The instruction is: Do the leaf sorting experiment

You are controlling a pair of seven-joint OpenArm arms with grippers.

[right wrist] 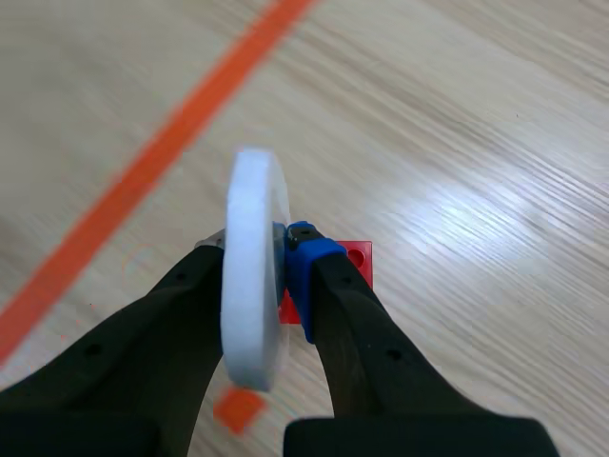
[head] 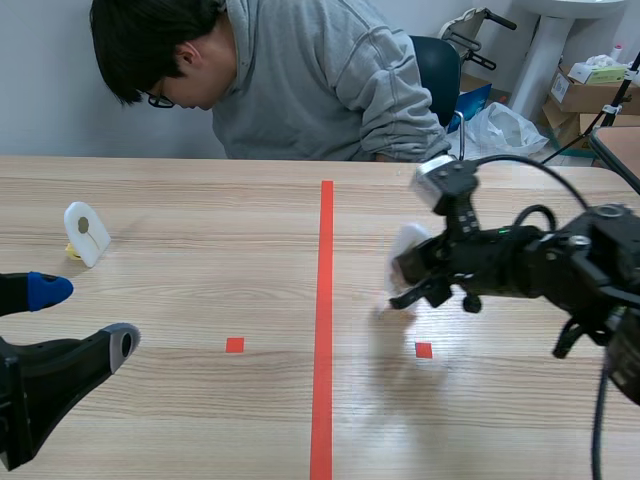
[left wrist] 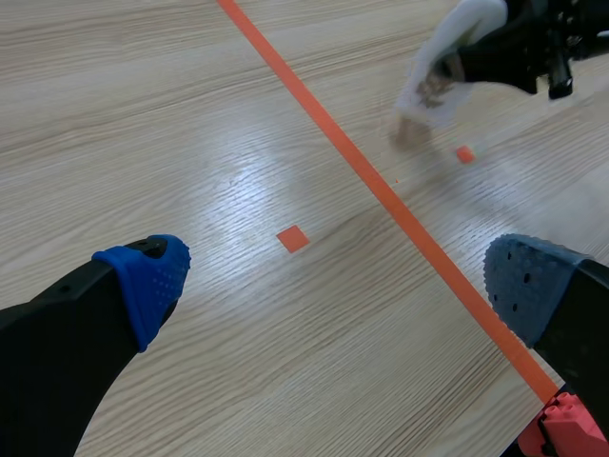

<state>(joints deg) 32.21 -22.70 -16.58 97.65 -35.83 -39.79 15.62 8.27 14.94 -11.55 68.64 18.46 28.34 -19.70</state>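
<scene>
A white flat holder (head: pixel 407 258) hangs just above the table right of the orange-red line, with my right gripper (head: pixel 412 270) shut on it. In the right wrist view the white holder (right wrist: pixel 253 276) stands edge-on between the fingers of that gripper (right wrist: pixel 262 255), and a small red piece (right wrist: pixel 358 257) shows behind the blue pad. A second white holder (head: pixel 86 233) with a yellowish bit at its foot stands at the far left of the table. My left gripper (head: pixel 85 318) is open and well above the table at the near left, with nothing in it (left wrist: pixel 338 286). From the left wrist the held white holder (left wrist: pixel 440 69) shows far ahead.
A person in a grey hoodie (head: pixel 310 80) leans over the far table edge. An orange-red tape line (head: pixel 324 320) runs down the middle, with small square marks (head: pixel 234 344) on either side. Boxes and a bag (head: pixel 590 85) lie beyond the table at the back right.
</scene>
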